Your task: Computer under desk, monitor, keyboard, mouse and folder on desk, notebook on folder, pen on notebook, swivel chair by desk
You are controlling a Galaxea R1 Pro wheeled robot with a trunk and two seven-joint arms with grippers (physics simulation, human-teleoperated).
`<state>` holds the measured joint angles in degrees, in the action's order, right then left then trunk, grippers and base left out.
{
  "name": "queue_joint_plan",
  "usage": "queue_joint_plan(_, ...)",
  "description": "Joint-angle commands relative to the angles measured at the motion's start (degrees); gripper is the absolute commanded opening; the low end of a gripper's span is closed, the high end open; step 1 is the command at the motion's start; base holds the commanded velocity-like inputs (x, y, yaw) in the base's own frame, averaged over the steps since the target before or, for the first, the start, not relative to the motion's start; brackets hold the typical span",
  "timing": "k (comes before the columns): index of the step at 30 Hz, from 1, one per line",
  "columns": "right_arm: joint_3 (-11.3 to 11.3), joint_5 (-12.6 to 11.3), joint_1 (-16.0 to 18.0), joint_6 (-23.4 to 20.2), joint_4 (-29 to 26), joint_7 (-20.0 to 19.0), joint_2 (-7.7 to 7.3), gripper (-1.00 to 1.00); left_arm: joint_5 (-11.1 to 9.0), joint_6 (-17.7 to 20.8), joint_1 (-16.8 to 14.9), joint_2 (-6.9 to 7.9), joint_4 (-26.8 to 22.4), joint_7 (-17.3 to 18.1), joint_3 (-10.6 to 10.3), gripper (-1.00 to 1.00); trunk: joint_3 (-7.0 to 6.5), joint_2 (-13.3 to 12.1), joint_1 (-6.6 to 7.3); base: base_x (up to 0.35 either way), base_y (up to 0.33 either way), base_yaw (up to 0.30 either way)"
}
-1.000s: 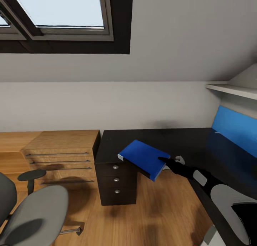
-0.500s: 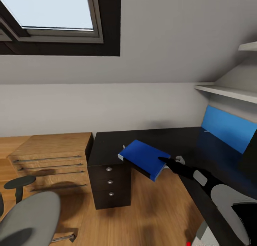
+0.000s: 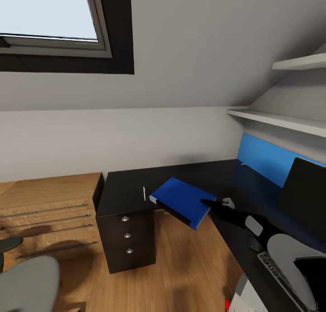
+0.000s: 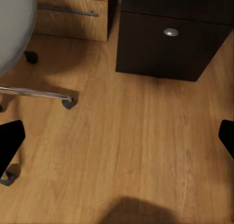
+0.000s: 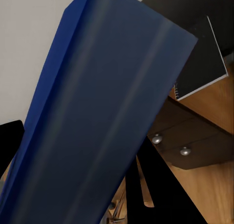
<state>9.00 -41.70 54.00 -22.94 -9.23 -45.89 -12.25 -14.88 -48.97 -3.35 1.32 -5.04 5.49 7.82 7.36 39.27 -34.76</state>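
Right gripper [image 3: 209, 202] at lower right of centre in head view, clamped on near corner of folder [image 3: 182, 200]. Folder bright blue, flat, black spine edge along lower side, held tilted in the air over the desk's front edge, partly above bare floor. In right wrist view, folder [image 5: 100, 117] seen from below as a broad blue slab, two black fingers [image 5: 9, 139] showing, one at frame's left edge, one at bottom right of centre.

Behind folder, on desk [image 3: 131, 187]: pen [image 3: 144, 194], thin pale stick, lying just left of folder in frame. Notebook [image 5: 201, 65] dark grey, wire spiral and white page edges, jutting out over desk's front edge, right of the drawer unit [image 3: 127, 235] with round silver knobs.

Left gripper [image 4: 117, 141] spread wide apart, black tips at both frame sides, over wooden floor [image 4: 131, 136], holding nothing. Chair base [image 4: 44, 95] chrome with casters at upper left of left wrist view; grey seat [image 3: 25, 287] at bottom left of head view.

Right edge of head view: monitor [image 3: 305, 201] black front; keyboard [image 3: 283, 273] at lower right; mouse [image 3: 254, 244] small black lump beside it. Blue wall panel [image 3: 260, 160], shelves [image 3: 276, 119] above.

Versus half a second ago: whole view panned right, window and wooden chest [image 3: 50, 212] slid left, monitor, keyboard and pen now in frame. Gripper and folder at the same frame spot, grip unchanged.
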Motion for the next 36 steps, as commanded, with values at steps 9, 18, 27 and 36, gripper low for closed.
queue_joint_plan(9,0.38,-1.16,0.06,-0.53,0.07,0.01,-0.01,-1.0,-0.14,-0.06,-0.05,-0.01,0.03,0.58,0.35,1.0,-0.37,0.08,-0.02,0.0,0.0,-0.244)
queue_joint_plan(18,0.4,-1.77,0.06,-0.53,0.08,0.01,-0.06,-1.0,-0.14,0.08,-0.05,-0.01,0.03,0.58,0.35,1.0,-0.78,0.08,-0.02,0.0,0.0,-0.246)
queue_joint_plan(27,0.4,-1.8,0.06,-0.47,0.14,-0.05,-0.01,-1.0,-0.15,0.17,-0.06,-0.01,0.03,0.58,0.35,1.0,-0.93,0.08,-0.02,0.0,0.0,-0.103)
queue_joint_plan(36,0.4,-1.81,0.06,-0.2,0.25,-0.08,0.0,-1.0,-0.15,0.19,-0.06,-0.01,0.03,0.58,0.35,1.0,-0.94,0.08,-0.02,0.0,0.0,-0.007)
